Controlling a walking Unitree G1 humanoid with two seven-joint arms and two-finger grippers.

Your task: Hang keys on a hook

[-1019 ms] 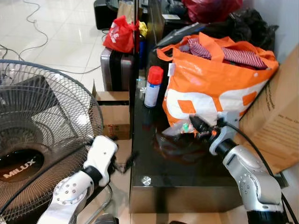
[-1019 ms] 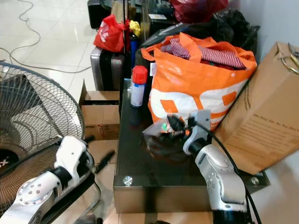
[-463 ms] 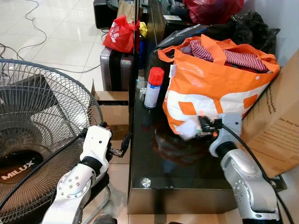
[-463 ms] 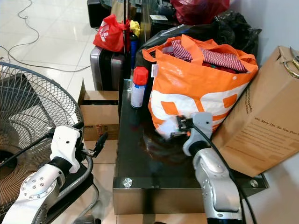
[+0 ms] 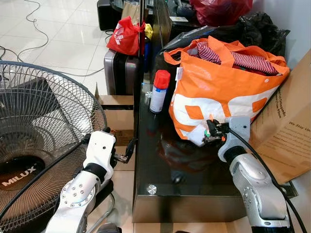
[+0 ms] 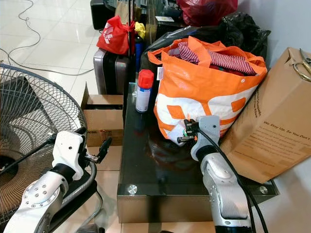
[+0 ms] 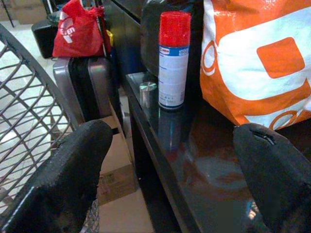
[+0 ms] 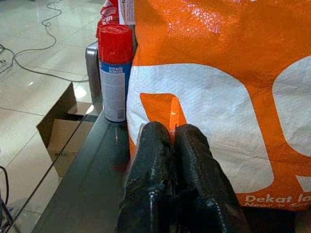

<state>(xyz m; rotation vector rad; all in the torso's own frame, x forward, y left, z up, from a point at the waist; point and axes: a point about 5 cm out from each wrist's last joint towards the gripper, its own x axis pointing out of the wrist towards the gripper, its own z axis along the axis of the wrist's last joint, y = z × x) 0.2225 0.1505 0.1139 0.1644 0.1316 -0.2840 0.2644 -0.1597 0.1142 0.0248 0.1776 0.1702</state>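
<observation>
We see our right pincer (image 8: 170, 145) pressed together at centre frame on a thin orange tag, just beside the orange bag (image 5: 223, 92) on the dark glass desk (image 5: 165, 179); whether keys hang from it we cannot tell; our left pincer (image 7: 170, 160) waits apart at lower left, empty; no hook is apparent.

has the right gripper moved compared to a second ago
Yes. The right gripper has shifted a little beside the orange and white bag, staying at about the same height over the dark glass tabletop.
</observation>
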